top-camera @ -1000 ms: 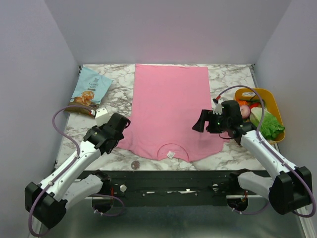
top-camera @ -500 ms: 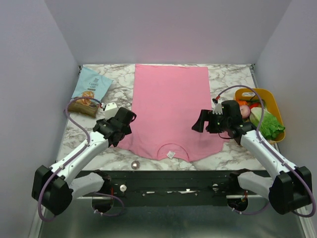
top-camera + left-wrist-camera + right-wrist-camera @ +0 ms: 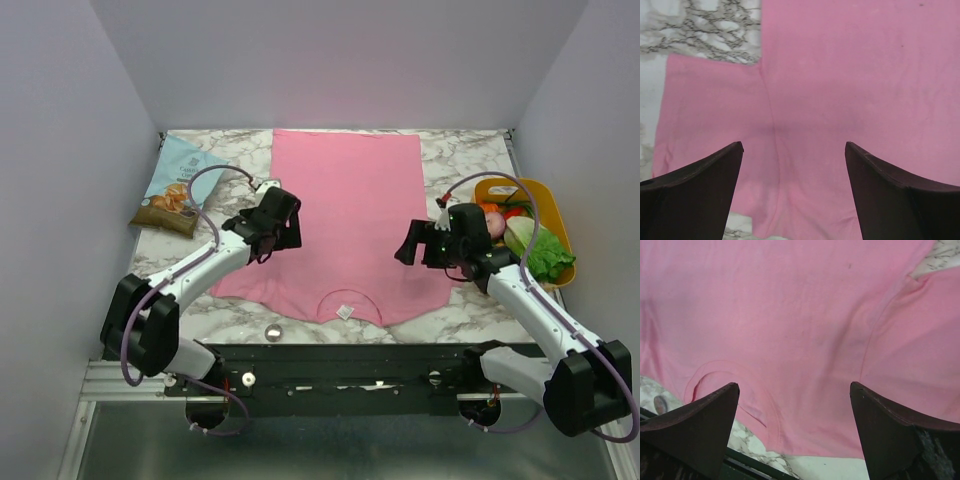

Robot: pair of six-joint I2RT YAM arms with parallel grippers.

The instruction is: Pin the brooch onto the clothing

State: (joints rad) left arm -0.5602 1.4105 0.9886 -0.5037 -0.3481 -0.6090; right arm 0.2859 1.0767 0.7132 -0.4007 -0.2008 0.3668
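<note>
So the pink T-shirt (image 3: 345,230) is laid flat down the middle of the marble table (image 3: 460,155), neckline toward the arm bases. The big change in the last second is my left arm. It has swung in off the bare marble at the near left, and the left gripper (image 3: 288,232) now hangs over the spot where that side's sleeve meets the body. The jaws are spread wide with nothing between them, just pink cloth in the wrist view (image 3: 792,145). The right gripper (image 3: 406,247) has barely budged over the opposite sleeve seam and is also wide open and empty. My read is that nothing has been picked up yet, and the left side actually moved toward the pickup. For room, the right arm has the yellow basket (image 3: 548,200) of veg close by its outer side. The snack bag (image 3: 180,185) sits well clear at far left, and the middle of the shirt is open. The brooch (image 3: 272,332) lies on bare marble just off the shirt's near hem, left of the collar. It's tight against the black rail (image 3: 350,380), so I don't have much space to come down on it.
</note>
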